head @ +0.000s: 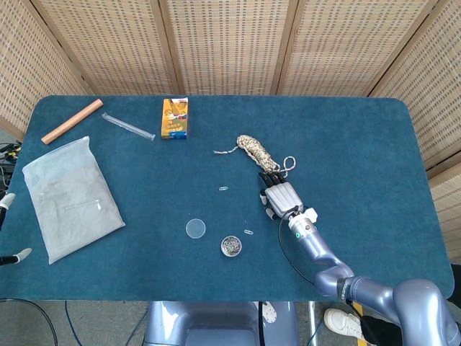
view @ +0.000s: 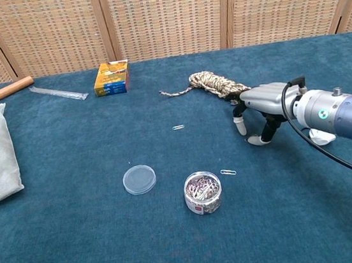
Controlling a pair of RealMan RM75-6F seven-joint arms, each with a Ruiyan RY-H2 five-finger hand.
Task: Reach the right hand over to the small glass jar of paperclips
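Head view: the right hand (head: 279, 197) lies palm-down over the blue table (head: 360, 144), fingers spread and holding nothing, just below the rope bundle (head: 253, 151); the glass jar of paperclips (head: 230, 246) stands lidless, lower left of the hand and apart from it, its clear lid (head: 195, 228) alongside (a loose paperclip (head: 248, 232) lies between jar and hand). Chest view: the right hand (view: 259, 103) hovers low, fingertips (view: 240, 124) pointing down, possibly touching the cloth; the jar (view: 203, 192) sits nearer the camera, left of the hand. An orange box (view: 111, 78) stands far back.
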